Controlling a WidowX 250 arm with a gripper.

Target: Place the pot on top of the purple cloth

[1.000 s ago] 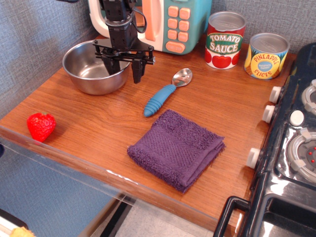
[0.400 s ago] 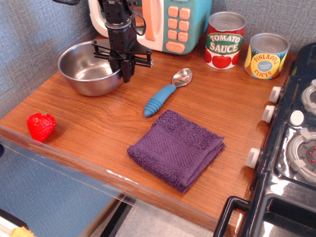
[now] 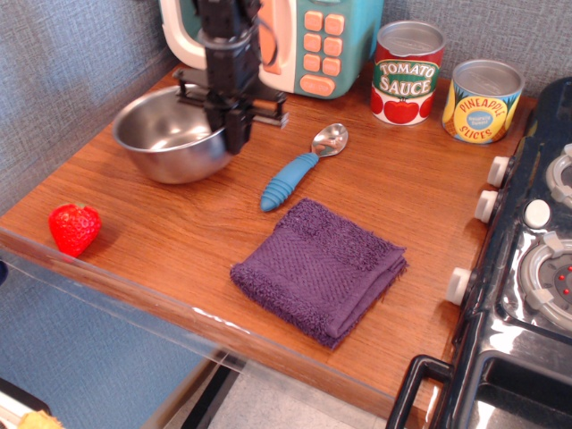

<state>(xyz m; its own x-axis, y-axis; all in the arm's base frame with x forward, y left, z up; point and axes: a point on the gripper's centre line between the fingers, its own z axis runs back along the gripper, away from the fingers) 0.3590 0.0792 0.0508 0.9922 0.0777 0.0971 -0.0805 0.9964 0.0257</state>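
The shiny steel pot (image 3: 165,134) is at the back left of the wooden counter, tilted, its right side raised. My black gripper (image 3: 236,138) comes down from above and is shut on the pot's right rim. The folded purple cloth (image 3: 319,268) lies flat near the counter's front edge, to the right of and nearer than the pot, well apart from it.
A blue-handled spoon (image 3: 299,170) lies between pot and cloth. A red strawberry (image 3: 74,228) sits front left. A toy microwave (image 3: 295,40), a tomato sauce can (image 3: 407,73) and a pineapple can (image 3: 483,100) stand at the back. A black stove (image 3: 527,268) borders the right.
My fingers closed on the pot's right rim, then the gripper rose and shifted slightly right, tilting and lifting the pot's right side.
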